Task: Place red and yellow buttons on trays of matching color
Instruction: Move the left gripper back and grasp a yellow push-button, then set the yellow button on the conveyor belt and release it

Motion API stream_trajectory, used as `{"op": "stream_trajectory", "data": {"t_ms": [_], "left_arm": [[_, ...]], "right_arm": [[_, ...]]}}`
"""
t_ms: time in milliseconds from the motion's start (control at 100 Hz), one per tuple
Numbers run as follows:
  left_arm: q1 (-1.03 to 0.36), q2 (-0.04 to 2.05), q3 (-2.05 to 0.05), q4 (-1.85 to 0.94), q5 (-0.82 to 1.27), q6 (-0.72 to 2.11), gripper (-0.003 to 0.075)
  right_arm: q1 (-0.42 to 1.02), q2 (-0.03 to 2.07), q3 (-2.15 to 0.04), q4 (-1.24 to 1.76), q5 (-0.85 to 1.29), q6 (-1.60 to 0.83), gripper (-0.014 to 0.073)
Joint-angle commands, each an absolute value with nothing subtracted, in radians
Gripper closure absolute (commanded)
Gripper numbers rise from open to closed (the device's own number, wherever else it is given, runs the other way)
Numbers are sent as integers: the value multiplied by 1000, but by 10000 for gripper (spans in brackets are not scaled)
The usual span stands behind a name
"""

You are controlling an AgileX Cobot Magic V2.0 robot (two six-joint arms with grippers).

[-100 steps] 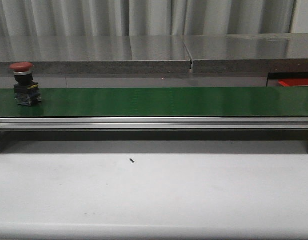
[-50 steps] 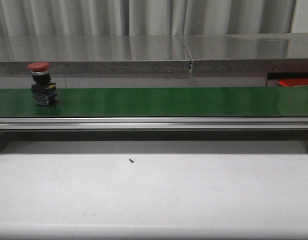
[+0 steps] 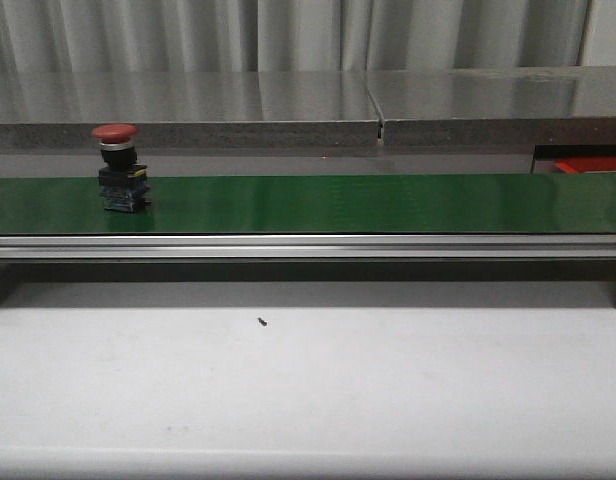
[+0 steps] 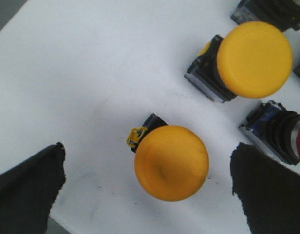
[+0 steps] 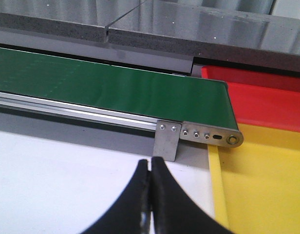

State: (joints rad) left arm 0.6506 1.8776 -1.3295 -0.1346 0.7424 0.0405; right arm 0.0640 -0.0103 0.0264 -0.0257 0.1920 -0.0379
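Observation:
A red button (image 3: 118, 168) with a black and blue base stands upright on the green conveyor belt (image 3: 368, 203), toward its left end. In the left wrist view my left gripper (image 4: 147, 168) is open above a white surface, its black fingers (image 4: 28, 190) far apart on either side of a yellow button (image 4: 172, 162) without touching it. A second yellow button (image 4: 254, 58) and part of another red button (image 4: 281, 136) lie close by. My right gripper (image 5: 150, 163) is shut on nothing, over the white table near the belt's end, beside the yellow tray (image 5: 267, 185) and red tray (image 5: 259, 97).
A grey stone ledge (image 3: 288, 110) runs behind the conveyor, and a metal rail (image 3: 308, 246) fronts it. A metal bracket (image 5: 167, 141) holds the belt's end. One more dark button base (image 4: 271, 9) lies at the edge of the left wrist view. A small dark speck (image 3: 262, 321) marks the table.
The red button has travelled to the right along the belt, from the far left edge to a spot further in. Nothing else in the front view has moved.

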Motion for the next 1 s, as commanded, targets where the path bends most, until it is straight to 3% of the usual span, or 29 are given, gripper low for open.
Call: {"op": "stream_trajectory", "data": {"t_ms": [0, 230, 350, 470, 760, 990], "left_arm": [[653, 1844, -1359, -143, 696, 37, 62], [651, 1884, -1359, -145, 709, 37, 62], [651, 1887, -1360, -145, 698, 37, 109], [651, 1887, -1362, -145, 695, 37, 248], [651, 1869, -1411, -168, 738, 44, 741], [630, 1727, -1465, -237, 763, 44, 739]], "right_arm": [[63, -24, 27, -34, 112, -40, 711], [63, -24, 27, -34, 112, -40, 711], [63, -24, 27, -34, 112, -40, 711], [63, -24, 27, -34, 112, -40, 711], [63, -24, 27, -34, 112, -40, 711], [63, -24, 27, -34, 112, -40, 711]]}}
